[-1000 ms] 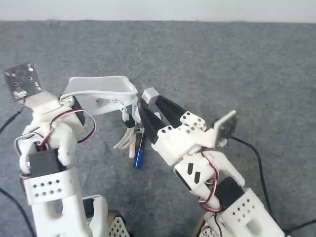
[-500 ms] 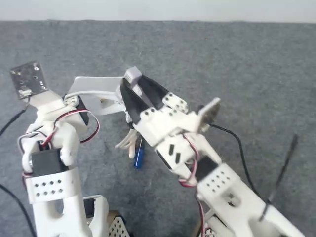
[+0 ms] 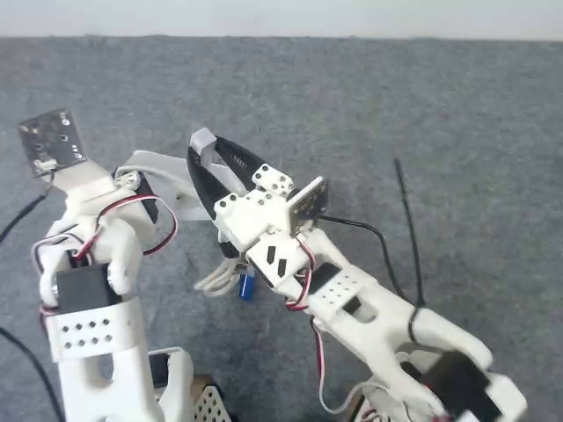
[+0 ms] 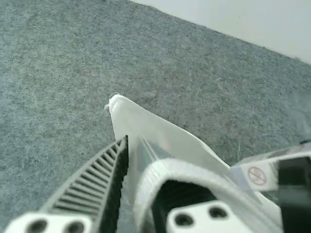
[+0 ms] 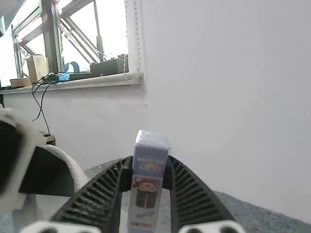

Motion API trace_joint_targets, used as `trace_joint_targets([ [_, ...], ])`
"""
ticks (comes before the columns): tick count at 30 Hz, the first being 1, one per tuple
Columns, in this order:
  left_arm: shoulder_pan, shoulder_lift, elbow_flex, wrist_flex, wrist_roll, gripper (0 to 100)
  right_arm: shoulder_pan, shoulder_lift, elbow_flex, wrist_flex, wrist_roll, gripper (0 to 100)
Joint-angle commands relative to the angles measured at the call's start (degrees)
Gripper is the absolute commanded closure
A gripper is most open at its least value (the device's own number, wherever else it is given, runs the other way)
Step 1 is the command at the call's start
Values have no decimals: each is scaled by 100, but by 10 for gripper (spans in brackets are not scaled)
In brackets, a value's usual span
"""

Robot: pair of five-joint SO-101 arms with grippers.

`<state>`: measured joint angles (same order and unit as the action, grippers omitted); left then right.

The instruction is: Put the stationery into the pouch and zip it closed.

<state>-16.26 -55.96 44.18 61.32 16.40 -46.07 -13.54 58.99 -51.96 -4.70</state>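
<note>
Even, soft light over grey carpet [image 3: 440, 105]; shadows faint. Bright daylight through window [image 5: 73, 36].

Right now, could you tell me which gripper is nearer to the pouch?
Left. The left gripper grips the pouch by its edge, touching it; the right gripper, holding an eraser, appears to hang just over the pouch.
</note>
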Motion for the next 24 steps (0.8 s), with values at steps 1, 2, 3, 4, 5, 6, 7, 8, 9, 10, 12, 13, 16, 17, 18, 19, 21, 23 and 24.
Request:
trace_joint_targets([
  [1, 35, -62, -57, -237, 62, 987, -136, 532, -264, -769, 598, 992],
  [2, 35, -62, -57, -237, 62, 987, -145, 699, -264, -954, 791, 992],
  [3, 26, -62, -57, -237, 62, 987, -163, 831, -255, -1174, 958, 992],
  [4, 18, -62, -57, -237, 62, 987, -207, 954, -246, -1411, 1116, 992],
  [5, 18, -62, -57, -237, 62, 987, -251, 1042, -229, -1657, 1266, 992],
  [6, 18, -62, -57, -237, 62, 987, -303, 1095, -211, -1842, 1433, 992],
  [7, 9, -62, -57, -237, 62, 987, -374, 1103, -167, -2000, 1618, 992],
  [8, 9, -62, -57, -237, 62, 987, -453, 1103, -105, -2167, 1820, 992],
  [9, 9, -62, -57, -237, 62, 987, -505, 1095, -53, -2290, 1987, 992],
  [10, 18, -62, -57, -237, 62, 987, -567, 1086, 0, -2396, 2127, 992],
  [12, 18, -62, -57, -237, 62, 987, -646, 998, 105, -2492, 2303, 992],
  [13, 18, -62, -57, -237, 62, 987, -655, 936, 132, -2510, 2330, 992],
  [16, 9, -62, -57, -237, 62, 987, -655, 664, 246, -2484, 2303, 992],
  [17, 9, -62, -57, -237, 62, 987, -655, 567, 299, -2484, 2303, 992],
  [18, 0, -62, -57, -237, 62, 987, -655, 470, 369, -2484, 2303, 992],
  [19, 0, -62, -57, -237, 62, 987, -673, 382, 440, -2484, 2303, 992],
  [21, 0, -62, -57, -237, 62, 987, -681, 180, 589, -2484, 2303, 992],
  [23, 0, -62, -57, -237, 62, 987, -681, -31, 730, -2484, 2303, 992],
  [24, 0, -62, -57, -237, 62, 987, -681, -154, 818, -2492, 2303, 992],
])
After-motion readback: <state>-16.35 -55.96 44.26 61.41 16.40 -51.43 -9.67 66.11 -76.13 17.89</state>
